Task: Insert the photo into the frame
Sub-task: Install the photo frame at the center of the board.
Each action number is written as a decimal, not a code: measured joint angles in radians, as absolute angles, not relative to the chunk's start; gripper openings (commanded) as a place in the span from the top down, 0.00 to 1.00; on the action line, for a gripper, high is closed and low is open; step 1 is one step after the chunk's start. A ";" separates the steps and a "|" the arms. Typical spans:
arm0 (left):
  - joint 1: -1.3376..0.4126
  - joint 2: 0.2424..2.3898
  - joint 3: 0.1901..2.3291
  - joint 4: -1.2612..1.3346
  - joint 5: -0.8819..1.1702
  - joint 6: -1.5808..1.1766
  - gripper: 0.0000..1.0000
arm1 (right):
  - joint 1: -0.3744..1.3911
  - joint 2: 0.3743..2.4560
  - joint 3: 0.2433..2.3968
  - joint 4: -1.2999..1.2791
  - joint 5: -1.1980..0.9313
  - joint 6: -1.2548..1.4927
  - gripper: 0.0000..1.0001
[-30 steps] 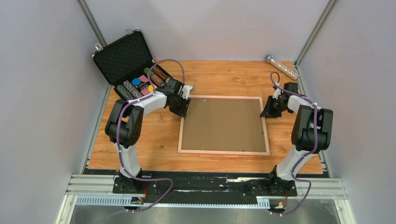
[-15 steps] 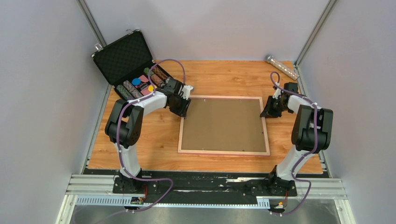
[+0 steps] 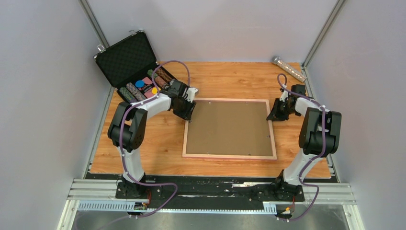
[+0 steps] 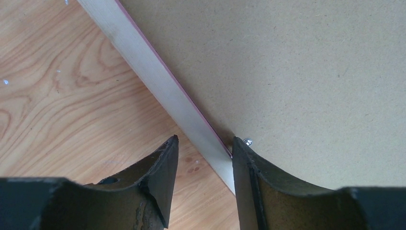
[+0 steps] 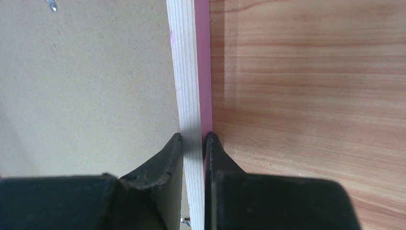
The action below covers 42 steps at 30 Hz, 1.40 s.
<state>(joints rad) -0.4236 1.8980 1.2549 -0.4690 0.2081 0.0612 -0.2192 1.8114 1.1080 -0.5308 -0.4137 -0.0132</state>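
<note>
The frame (image 3: 185, 136) lies flat on the table, back side up, with the plain brown backing board (image 3: 230, 128) filling it. The photo is not in view. My left gripper (image 3: 188, 111) is at the frame's far left corner. In the left wrist view it (image 4: 203, 158) is open, with the frame's left rail (image 4: 143, 62) running between the fingers, close to the right one. My right gripper (image 3: 274, 114) is at the far end of the right rail. In the right wrist view it (image 5: 194, 143) is shut on that rail (image 5: 184, 72), one finger on each side.
An open black foam-lined case (image 3: 125, 58) with coloured chips (image 3: 143, 86) stands at the back left, close behind my left arm. A glittery tube (image 3: 288, 68) lies at the back right corner. Grey walls close in on both sides.
</note>
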 measured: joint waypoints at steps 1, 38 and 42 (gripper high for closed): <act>-0.424 1.898 1.257 -0.473 0.206 0.062 0.44 | -0.219 1.811 1.108 -0.531 -0.414 -0.013 1.00; -0.406 1.923 1.311 -0.609 0.283 0.021 0.30 | -0.229 1.815 1.108 -0.531 -0.435 -0.019 1.00; -0.419 1.923 1.311 -0.606 0.271 0.020 0.33 | -0.232 1.817 1.109 -0.531 -0.441 -0.020 1.00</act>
